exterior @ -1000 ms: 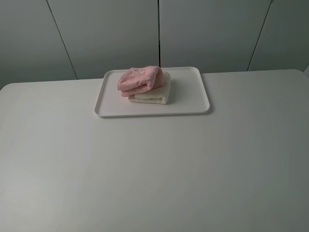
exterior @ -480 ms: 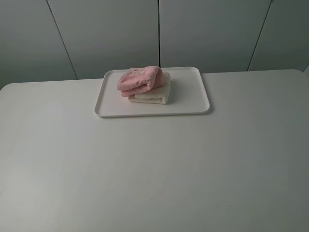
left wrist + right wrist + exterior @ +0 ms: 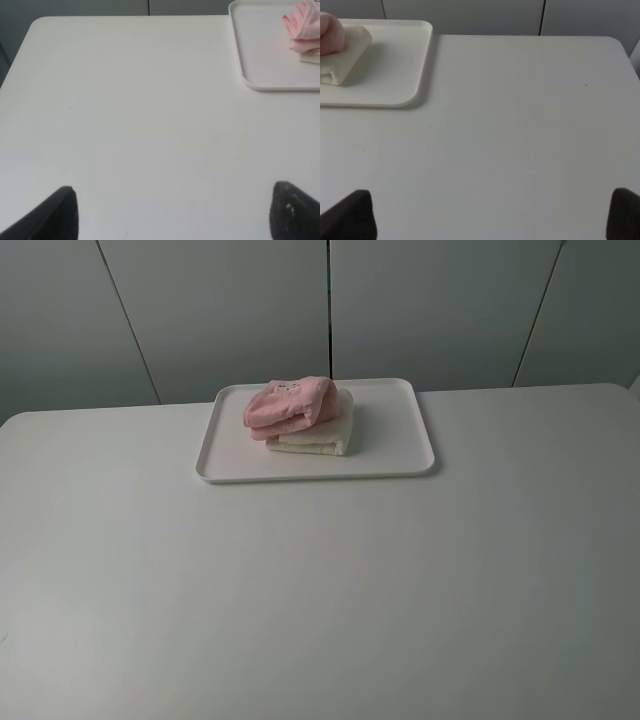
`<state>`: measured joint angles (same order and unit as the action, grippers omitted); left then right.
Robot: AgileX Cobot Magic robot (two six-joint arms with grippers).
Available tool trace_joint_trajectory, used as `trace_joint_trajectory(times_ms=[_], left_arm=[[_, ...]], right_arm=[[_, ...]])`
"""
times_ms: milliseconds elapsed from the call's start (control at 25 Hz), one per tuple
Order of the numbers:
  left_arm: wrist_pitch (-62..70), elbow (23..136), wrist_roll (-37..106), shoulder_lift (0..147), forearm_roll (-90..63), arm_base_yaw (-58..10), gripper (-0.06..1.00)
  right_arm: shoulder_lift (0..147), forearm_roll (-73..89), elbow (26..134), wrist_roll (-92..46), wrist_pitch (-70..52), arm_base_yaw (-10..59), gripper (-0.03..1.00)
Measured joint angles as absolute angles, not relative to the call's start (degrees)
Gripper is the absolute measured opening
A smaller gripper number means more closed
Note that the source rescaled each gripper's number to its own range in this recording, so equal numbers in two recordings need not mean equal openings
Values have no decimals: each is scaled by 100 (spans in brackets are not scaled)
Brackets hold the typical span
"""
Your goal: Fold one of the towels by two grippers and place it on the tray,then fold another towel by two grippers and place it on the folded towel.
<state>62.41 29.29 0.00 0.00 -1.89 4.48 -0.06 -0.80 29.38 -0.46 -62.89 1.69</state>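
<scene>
White table (image 3: pixel 320 590), tray (image 3: pixel 400 465) near its far edge, both tools (image 3: pixel 172 215) (image 3: pixel 490 215) spread apart, holding nothing.

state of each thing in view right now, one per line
pink towel: folded, lying on top of the cream towel
cream towel: folded, on the tray under the pink one
tray: flat on the table, holding both towels
left gripper: open, empty, over bare table
right gripper: open, empty, over bare table

My left tool (image 3: pixel 172 212) has its fingers spread wide, holding nothing. My right tool (image 3: pixel 492 215) likewise gapes wide, empty. Neither arm shows in the high view.
</scene>
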Motion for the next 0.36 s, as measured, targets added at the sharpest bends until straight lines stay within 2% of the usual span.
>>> trace_joint_trajectory(times_ms=[360], left_arm=[[6241,2929,0,0,-189,448,98]], right_arm=[[-6,-80,2938,-46,-6289,169,100]])
